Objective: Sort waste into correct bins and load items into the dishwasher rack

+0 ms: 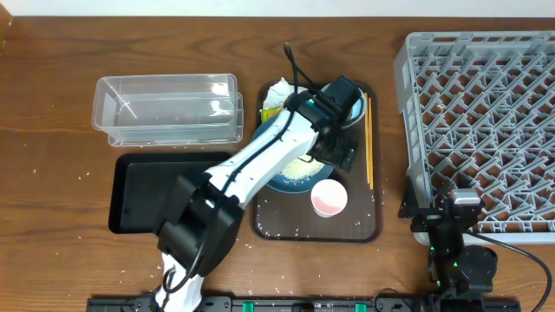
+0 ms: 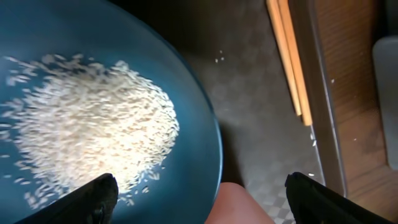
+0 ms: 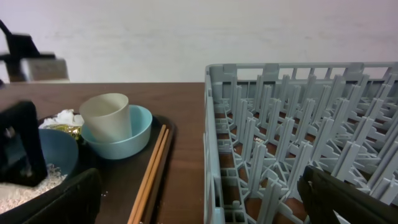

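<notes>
Looking down on the brown serving tray (image 1: 360, 227) at the middle of the table (image 1: 52, 61), we find the dark-blue bowl (image 2: 124, 37) with a pale heap of rice (image 2: 93, 137) spread across its inside. A few stray grains lie on the tray's patterned surface. The pink cup (image 1: 329, 198) stands upright just beside the bowl's near-right edge. The chopsticks (image 1: 368, 139) are thin and light wood, and they lie side by side along the tray's right rim.

The left gripper (image 2: 205, 196) hangs over the bowl's right edge with its fingers (image 2: 93, 199) spread wide. They grip nothing, and the bowl's rim and the cup's top show between them.

At the tray's far end the white cup (image 3: 106, 115) sits inside the light-blue bowl (image 3: 134, 140). To their left we see the crumpled napkin (image 3: 62, 117), with the yellow-green wrapper (image 3: 62, 129) just below it.

Left of the tray, the clear tub (image 1: 166, 108) lies farther from us and the black tray (image 1: 139, 195) lies nearer.

The grey rack (image 1: 481, 113) fills the right side, its lattice floor bare apart from a few white specks. The right gripper (image 3: 199, 199) rests low at the rack's near-left corner, with its jaws wide apart and holding nothing.
</notes>
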`<state>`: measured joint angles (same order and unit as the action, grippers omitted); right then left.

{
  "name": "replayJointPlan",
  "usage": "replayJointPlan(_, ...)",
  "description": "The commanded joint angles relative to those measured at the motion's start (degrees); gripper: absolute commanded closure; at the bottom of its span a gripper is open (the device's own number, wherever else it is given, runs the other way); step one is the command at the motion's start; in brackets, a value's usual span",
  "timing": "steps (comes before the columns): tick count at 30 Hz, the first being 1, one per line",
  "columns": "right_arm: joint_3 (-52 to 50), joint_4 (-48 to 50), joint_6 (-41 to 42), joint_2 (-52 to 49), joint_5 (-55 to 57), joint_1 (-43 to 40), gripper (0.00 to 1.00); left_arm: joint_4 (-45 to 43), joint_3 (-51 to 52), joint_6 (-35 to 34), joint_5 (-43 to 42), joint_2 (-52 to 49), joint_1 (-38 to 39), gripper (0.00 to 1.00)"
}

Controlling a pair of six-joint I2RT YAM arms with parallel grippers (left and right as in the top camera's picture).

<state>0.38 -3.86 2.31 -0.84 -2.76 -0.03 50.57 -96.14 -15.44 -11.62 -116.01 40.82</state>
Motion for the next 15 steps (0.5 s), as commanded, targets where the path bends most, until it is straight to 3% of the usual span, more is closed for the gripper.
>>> replayJointPlan(1, -0.1, -0.2, -0.7, 0.3, 0.4, 0.9, 0.01, 0.7, -1.1, -0.5, 1.4, 5.7, -3.2, 0.11)
replayJointPlan(8, -0.1, -0.2, -0.7, 0.3, 0.4, 0.9, 0.01, 7.2, -1.1, -0.8, 14.6, 14.4, -13.7, 0.11)
replayJointPlan(15, -0.1, -0.2, -0.7, 0.3, 0.4, 0.9, 0.01, 12.3, -1.1, -4.1, 15.5, 21.3, -29.2, 0.09)
